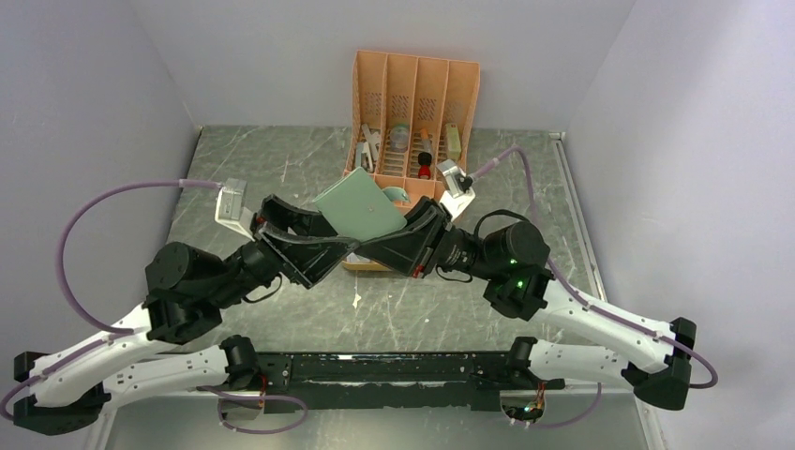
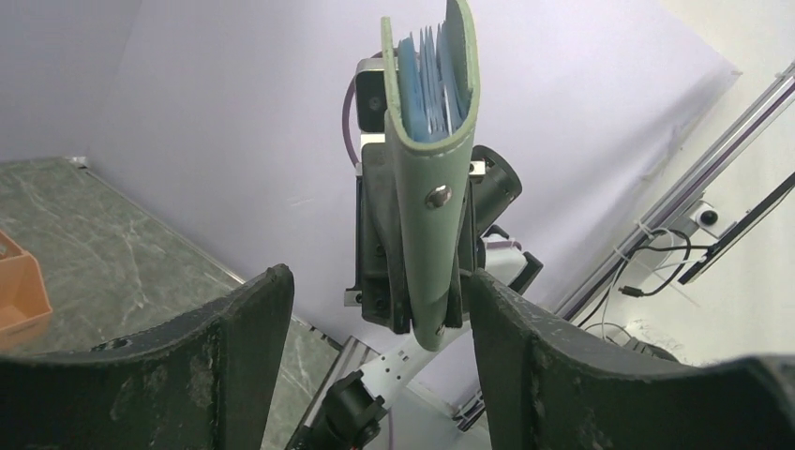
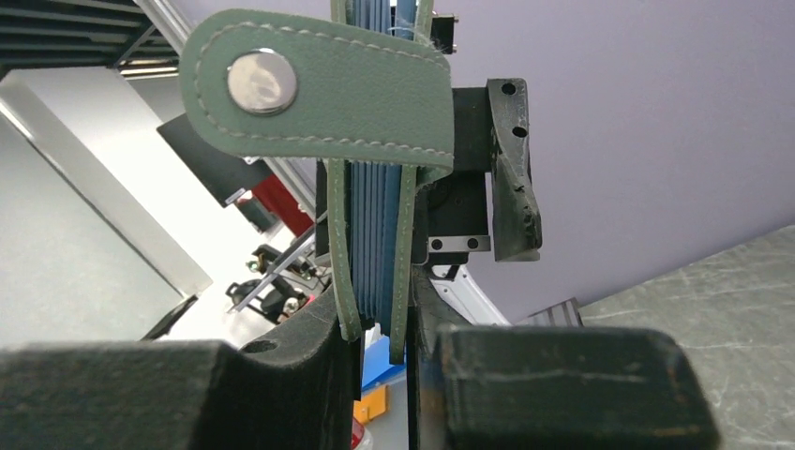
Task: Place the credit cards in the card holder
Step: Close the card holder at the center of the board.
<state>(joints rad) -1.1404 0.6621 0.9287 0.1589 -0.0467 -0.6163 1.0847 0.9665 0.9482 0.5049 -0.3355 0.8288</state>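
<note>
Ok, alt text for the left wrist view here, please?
The grey-green card holder stands on edge, nearly shut, clamped near its lower end by the right gripper behind it, pale blue layers showing in its open top. The left gripper frames it, fingers spread wide and not gripping; marble table at left.

The left arm (image 1: 183,281) and right arm (image 1: 514,251) both reach forward and bend inward, so their wrists meet nose to nose in mid-air. The right pincer (image 3: 403,342) has its jaws pressed tight on the lower edge of the card holder (image 3: 319,84), holding it upright. The left pincer (image 2: 375,300) faces it, its fingers (image 2: 234,361) spread wide on either side, seemingly not touching it.
</note>
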